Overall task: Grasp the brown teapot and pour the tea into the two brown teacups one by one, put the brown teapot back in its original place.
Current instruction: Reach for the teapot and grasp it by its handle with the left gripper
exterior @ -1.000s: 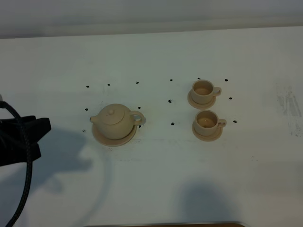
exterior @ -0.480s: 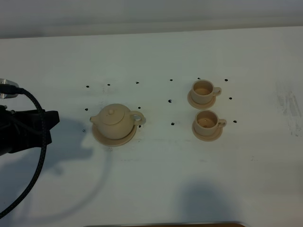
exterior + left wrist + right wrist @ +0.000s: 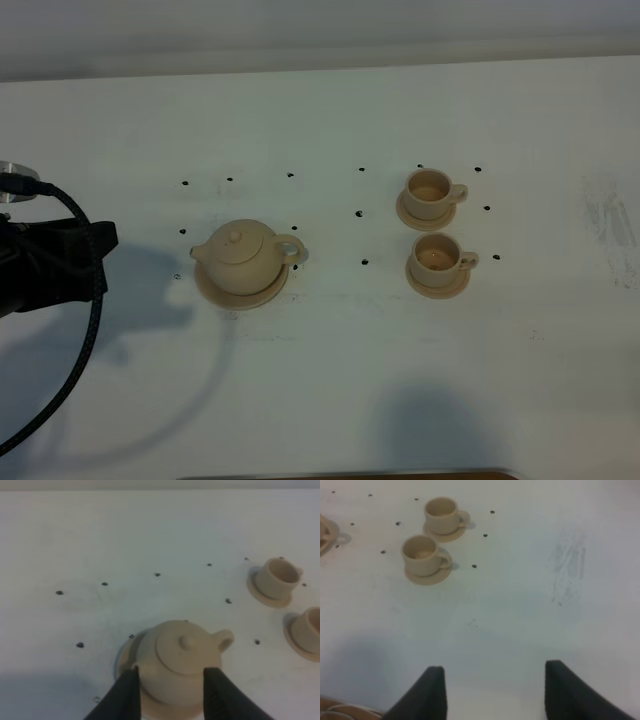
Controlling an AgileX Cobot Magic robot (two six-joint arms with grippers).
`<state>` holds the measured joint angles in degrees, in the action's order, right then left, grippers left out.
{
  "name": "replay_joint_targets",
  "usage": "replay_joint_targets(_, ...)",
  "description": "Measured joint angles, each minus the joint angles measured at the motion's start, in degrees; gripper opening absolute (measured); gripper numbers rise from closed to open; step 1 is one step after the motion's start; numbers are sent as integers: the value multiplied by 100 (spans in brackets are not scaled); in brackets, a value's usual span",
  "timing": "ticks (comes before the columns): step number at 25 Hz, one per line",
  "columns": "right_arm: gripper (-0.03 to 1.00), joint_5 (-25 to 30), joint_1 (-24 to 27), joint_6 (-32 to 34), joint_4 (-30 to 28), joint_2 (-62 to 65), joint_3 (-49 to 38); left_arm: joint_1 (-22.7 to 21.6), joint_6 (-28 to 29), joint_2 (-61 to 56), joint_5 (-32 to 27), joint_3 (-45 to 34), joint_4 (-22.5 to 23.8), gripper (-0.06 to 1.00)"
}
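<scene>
The brown teapot point(image 3: 240, 256) stands upright with its lid on, on its wide saucer point(image 3: 212, 291), the original place, left of centre. To the right stand the two brown teacups on small saucers, a far one point(image 3: 430, 189) and a near one point(image 3: 436, 257). My left gripper point(image 3: 100, 250) hovers at the table's left edge, well apart from the teapot, open and empty. In the left wrist view the teapot point(image 3: 182, 662) shows beyond the open left gripper point(image 3: 172, 670). My right gripper point(image 3: 495, 666) is open over bare table, with both cups point(image 3: 442, 512) point(image 3: 422, 554) farther off.
Small black dots point(image 3: 362, 214) mark the white table around the teapot and cups. A black cable point(image 3: 85, 340) loops from the left arm. A scuffed patch point(image 3: 612, 220) lies at the right. A brown edge point(image 3: 350, 475) shows at the table's front.
The left arm has come in from the left edge toward the teapot and shifted a little toward the far side. Teapot and cups have not moved.
</scene>
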<state>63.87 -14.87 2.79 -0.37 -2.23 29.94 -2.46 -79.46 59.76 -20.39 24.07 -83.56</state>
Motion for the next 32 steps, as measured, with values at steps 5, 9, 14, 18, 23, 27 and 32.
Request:
replay_joint_targets(5,45,0,0,0,0,0,0,0,-164,387,64,0,-58,29)
replay_joint_targets(9,45,0,0,0,5,0,0,0,-544,495,1,0,-330,29)
replay_joint_targets(14,45,0,0,-6,37,0,0,0,-1156,502,39,11,-736,29)
replay_joint_targets(18,45,0,0,-6,37,0,0,0,-679,630,84,227,-61,29)
replay_joint_targets(23,45,5,0,-2,37,0,0,251,1472,931,461,688,1975,29)
replay_joint_targets(27,45,5,0,-2,37,0,0,618,3008,1174,1015,834,3378,29)
replay_joint_targets(32,45,5,0,-2,37,0,0,1205,3966,1523,1440,1240,3924,29)
